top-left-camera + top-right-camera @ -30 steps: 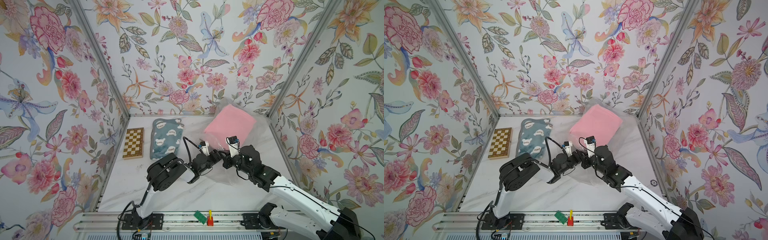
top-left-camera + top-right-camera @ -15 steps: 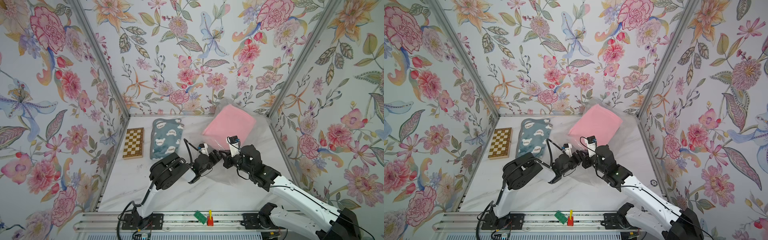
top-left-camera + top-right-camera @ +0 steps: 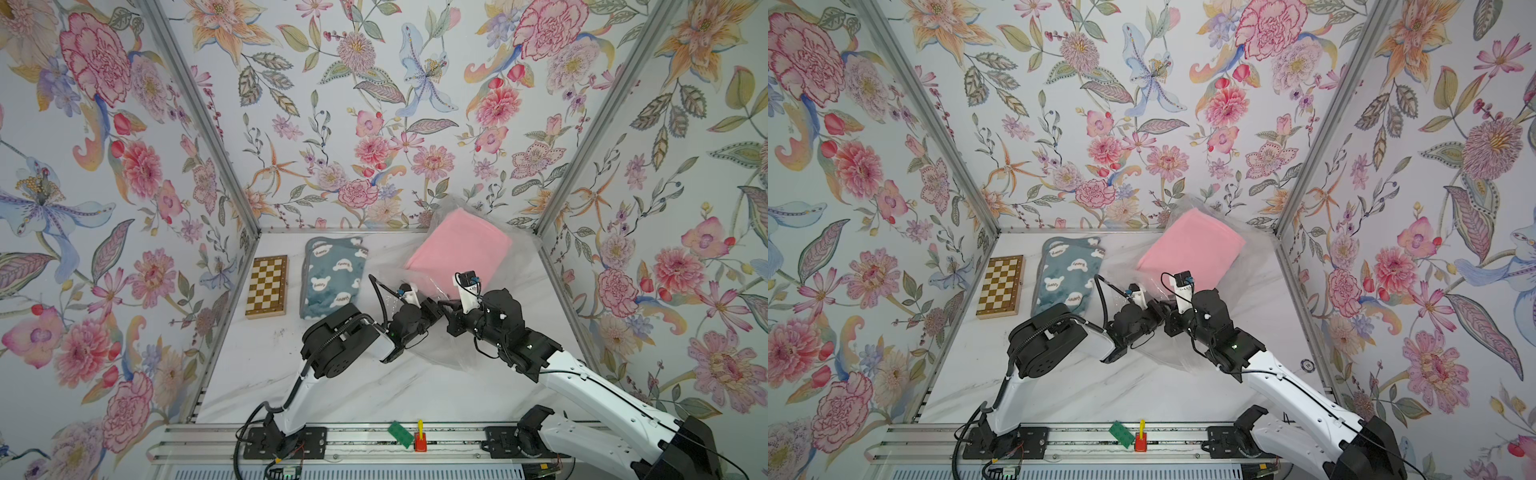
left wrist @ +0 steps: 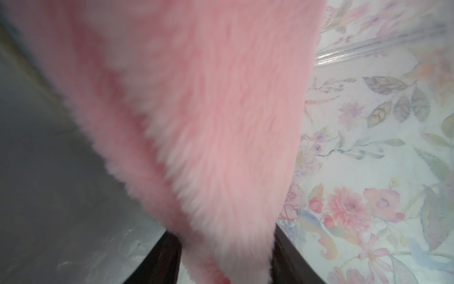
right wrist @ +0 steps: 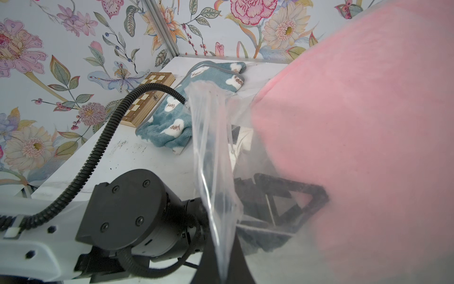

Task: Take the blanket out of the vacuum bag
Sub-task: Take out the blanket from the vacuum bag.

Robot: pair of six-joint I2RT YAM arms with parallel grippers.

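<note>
The pink fluffy blanket (image 3: 459, 249) (image 3: 1192, 249) lies at the back right inside the clear, crinkly vacuum bag (image 3: 440, 351) (image 3: 1167, 353). My left gripper (image 3: 432, 309) (image 3: 1158, 311) reaches into the bag's mouth. In the left wrist view a corner of the blanket (image 4: 208, 123) fills the gap between the left gripper's (image 4: 224, 265) two black fingers, which are shut on it. My right gripper (image 3: 446, 305) (image 5: 222, 270) is right beside it, shut on a raised fold of the bag's film (image 5: 213, 147). The left gripper's fingers (image 5: 282, 206) show through the film.
A folded teal blanket with white bears (image 3: 332, 278) and a wooden chessboard (image 3: 267, 286) lie at the back left of the white table (image 3: 332, 386). Flowered walls close three sides. A green piece (image 3: 401, 434) and a red one sit on the front rail.
The left arm's elbow has shifted a little to the right, toward the bag. The right arm, the bag and the pink blanket stand as before.
</note>
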